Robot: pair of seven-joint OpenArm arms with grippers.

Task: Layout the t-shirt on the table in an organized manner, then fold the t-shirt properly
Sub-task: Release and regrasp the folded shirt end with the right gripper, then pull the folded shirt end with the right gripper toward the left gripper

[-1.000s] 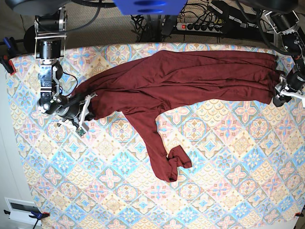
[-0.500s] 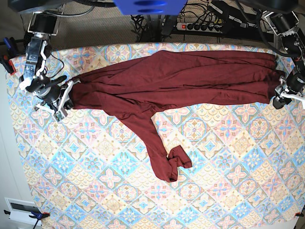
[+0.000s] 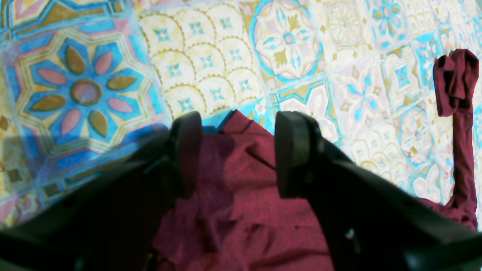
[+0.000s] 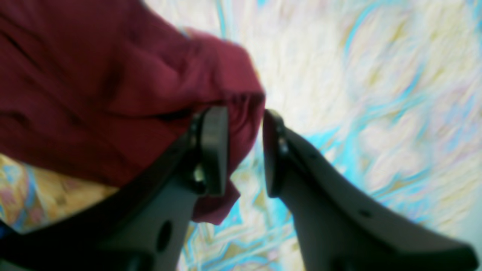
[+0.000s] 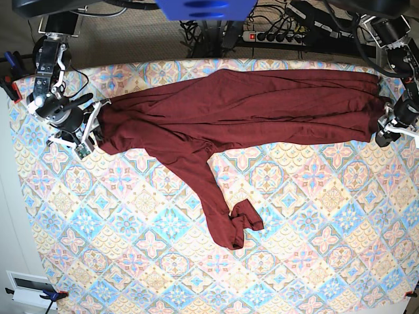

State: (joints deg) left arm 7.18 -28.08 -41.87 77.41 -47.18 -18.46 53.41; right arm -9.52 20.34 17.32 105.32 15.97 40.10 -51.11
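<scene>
The dark maroon t-shirt (image 5: pixel 262 104) lies stretched in a long band across the far part of the table (image 5: pixel 314 216). One twisted strip runs toward the middle and ends in a bunched knot (image 5: pixel 239 222). My right gripper (image 5: pixel 91 131) is at the shirt's left end. In the right wrist view, this gripper (image 4: pixel 244 150) has its jaws parted, with the fabric's edge (image 4: pixel 94 94) lying loosely in the gap. My left gripper (image 5: pixel 386 134) stands at the shirt's right end. There it (image 3: pixel 239 150) is open, with cloth (image 3: pixel 233 210) lying between and under its fingers.
A power strip (image 5: pixel 275 36) and cables lie on the floor behind the table's far edge. Clamps (image 5: pixel 10 85) hold the patterned cloth at the left corner. A white box (image 5: pixel 29 284) sits off the near left corner. The bunched knot (image 3: pixel 453 79) also shows in the left wrist view.
My right arm has pulled the shirt's left end up and toward the table's left edge, drawing the shirt straighter, and its jaws have come apart. The left arm has stayed in place.
</scene>
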